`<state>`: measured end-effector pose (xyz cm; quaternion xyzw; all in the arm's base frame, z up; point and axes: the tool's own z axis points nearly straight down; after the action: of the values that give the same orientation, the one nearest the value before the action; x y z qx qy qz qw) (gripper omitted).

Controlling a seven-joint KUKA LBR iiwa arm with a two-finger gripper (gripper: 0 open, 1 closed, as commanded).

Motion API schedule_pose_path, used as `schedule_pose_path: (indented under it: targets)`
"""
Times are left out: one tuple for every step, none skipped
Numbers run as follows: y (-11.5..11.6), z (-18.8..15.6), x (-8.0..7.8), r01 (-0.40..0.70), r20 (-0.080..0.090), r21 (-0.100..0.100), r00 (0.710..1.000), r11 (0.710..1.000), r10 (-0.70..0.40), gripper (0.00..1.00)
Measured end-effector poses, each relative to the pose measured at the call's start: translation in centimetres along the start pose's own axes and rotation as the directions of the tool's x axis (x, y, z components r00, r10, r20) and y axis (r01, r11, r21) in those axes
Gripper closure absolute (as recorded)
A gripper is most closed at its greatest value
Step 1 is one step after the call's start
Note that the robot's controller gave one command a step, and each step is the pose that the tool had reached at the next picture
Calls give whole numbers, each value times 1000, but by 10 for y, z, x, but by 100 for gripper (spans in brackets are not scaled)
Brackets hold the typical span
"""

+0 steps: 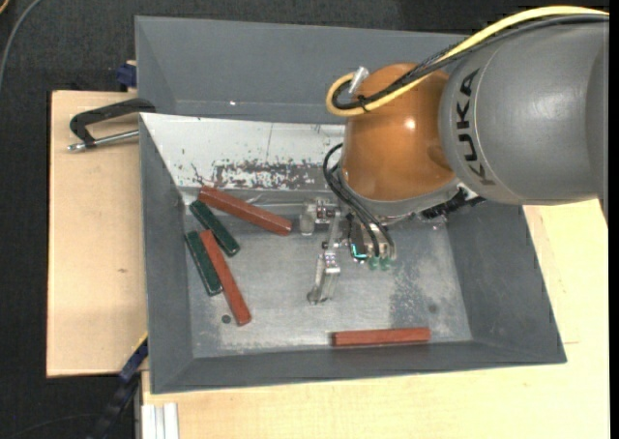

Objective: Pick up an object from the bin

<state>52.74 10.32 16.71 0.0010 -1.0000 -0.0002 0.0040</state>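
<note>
Left side of the bin (pixel 164 234): 2 dark green bars (pixel 203 263) and the lower red-brown bar (pixel 224 278), all lying diagonal. The upper red-brown bar (pixel 244 212) has its long axis upper-left to lower-right, its right end pointing at the gripper (pixel 343 268) and lying just left of it, not touching. Can't tell the gripper's grip state. The third red-brown bar (pixel 380 336) lies level along the front wall, below the gripper.

Red-brown bar (pixel 380 336) flat on bin (pixel 430 287) floor
</note>
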Motion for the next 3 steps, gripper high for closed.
schedule_pose_path:
  targets:
    - [57,97,-49,135,13,-3,991,991,-134,0]
    - [117,67,-63,-163,15,-7,986,987,163,0]
    - [120,95,-73,228,15,-1,974,974,-228,0]
